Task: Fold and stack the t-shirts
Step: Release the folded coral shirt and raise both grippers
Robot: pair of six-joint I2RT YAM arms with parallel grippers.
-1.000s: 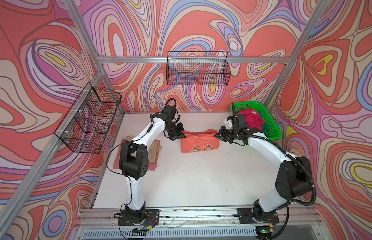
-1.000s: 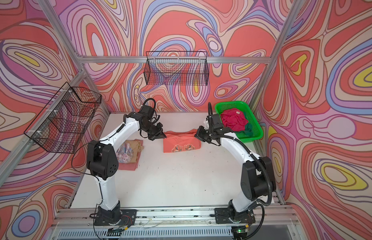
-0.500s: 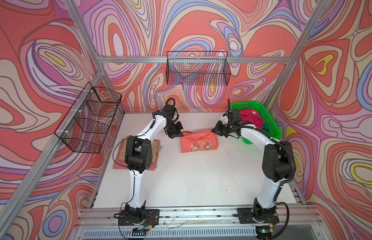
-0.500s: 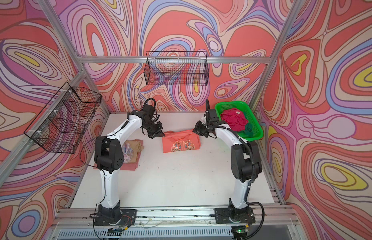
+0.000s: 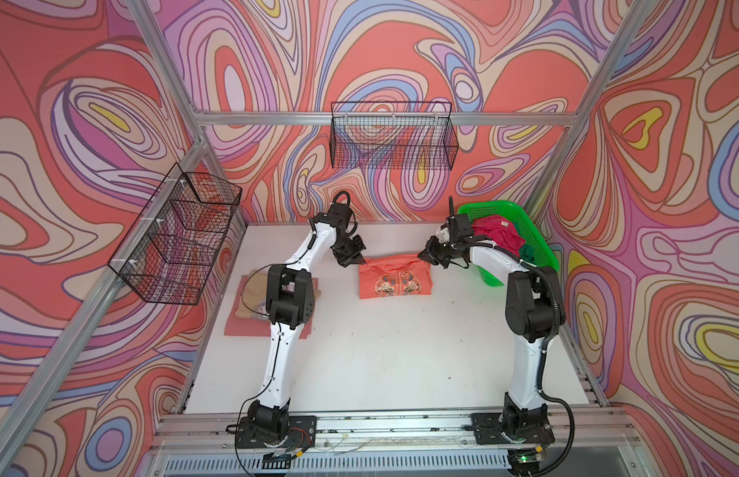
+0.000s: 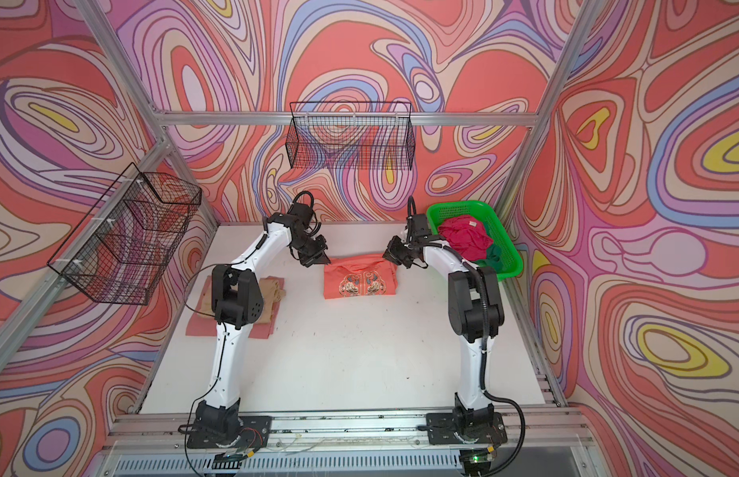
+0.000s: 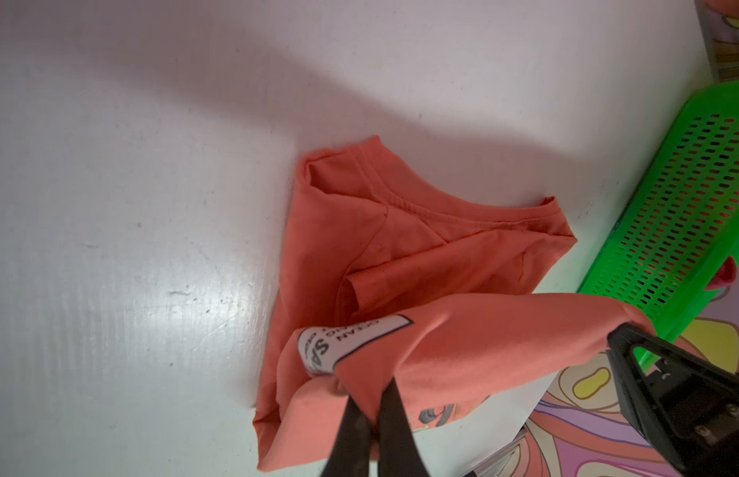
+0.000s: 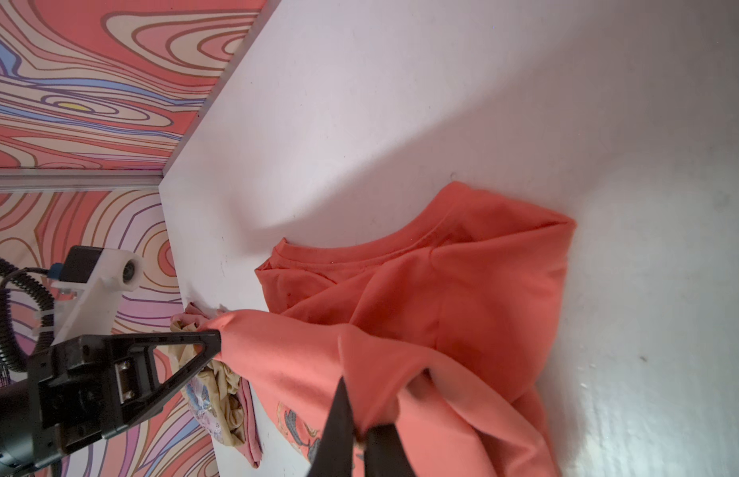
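A coral-orange t-shirt (image 5: pixel 394 278) (image 6: pixel 359 280) lies partly folded at the table's middle back, with its print facing up. My left gripper (image 5: pixel 357 260) (image 6: pixel 322 260) is shut on its far left corner. My right gripper (image 5: pixel 425 254) (image 6: pixel 390 252) is shut on its far right corner. In the left wrist view my left gripper (image 7: pixel 369 409) pinches a raised fold of the t-shirt (image 7: pixel 462 342) above the collar part on the table. In the right wrist view my right gripper (image 8: pixel 359 417) pinches the same fold of the t-shirt (image 8: pixel 483 297), stretched between both grippers.
A green basket (image 5: pixel 537 231) at the back right holds a magenta-pink t-shirt (image 5: pixel 497 237) and a dark green t-shirt (image 5: pixel 526 252). At the left, a tan t-shirt (image 5: pixel 252 297) lies on a salmon-pink t-shirt (image 5: pixel 243 326). Wire baskets (image 5: pixel 392 140) (image 5: pixel 177 239) hang on the walls.
Both grippers stay shut on the shirt's far corners. The right gripper has shifted a little left and toward the back. Both arms' elbows have swung in and come down.
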